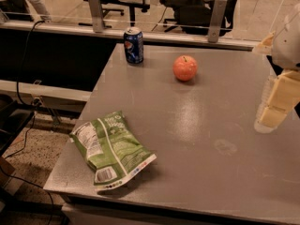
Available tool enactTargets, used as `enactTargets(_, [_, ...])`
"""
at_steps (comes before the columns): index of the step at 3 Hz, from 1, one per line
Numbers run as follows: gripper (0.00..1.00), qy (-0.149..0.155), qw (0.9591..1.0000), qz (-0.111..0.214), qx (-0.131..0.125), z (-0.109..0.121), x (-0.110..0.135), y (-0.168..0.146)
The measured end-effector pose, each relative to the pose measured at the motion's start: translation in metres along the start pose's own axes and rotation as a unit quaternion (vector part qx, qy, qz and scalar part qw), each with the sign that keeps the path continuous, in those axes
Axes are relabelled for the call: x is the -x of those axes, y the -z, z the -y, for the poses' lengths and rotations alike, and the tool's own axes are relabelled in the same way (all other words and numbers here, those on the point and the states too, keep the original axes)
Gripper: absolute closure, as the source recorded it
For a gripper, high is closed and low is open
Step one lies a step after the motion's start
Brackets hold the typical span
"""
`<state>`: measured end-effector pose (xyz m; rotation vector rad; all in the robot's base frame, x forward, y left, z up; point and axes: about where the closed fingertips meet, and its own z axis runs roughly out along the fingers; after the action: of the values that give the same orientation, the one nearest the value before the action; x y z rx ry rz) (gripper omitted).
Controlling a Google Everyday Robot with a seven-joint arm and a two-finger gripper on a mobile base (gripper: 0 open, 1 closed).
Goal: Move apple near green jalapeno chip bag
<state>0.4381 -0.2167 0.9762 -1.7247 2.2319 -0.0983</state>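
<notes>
The orange-red apple [185,68] sits upright on the grey table [206,125] toward the far middle. The green jalapeno chip bag [110,149] lies crumpled near the table's front left corner, label side up. My gripper [276,108] hangs at the right edge of the view, above the table's right side, well to the right of the apple and nearer than it. It holds nothing that I can see.
A blue soda can [133,45] stands at the table's far left edge, left of the apple. A glass rail with metal posts [214,14] runs behind the table. The floor drops away to the left, with cables [23,139] there.
</notes>
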Motion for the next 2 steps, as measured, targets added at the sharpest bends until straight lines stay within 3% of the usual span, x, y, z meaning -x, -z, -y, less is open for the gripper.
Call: enactTargets(2, [0.0,-0.004,1.0,0.002,0.008,0.0028,0.0004,0.001])
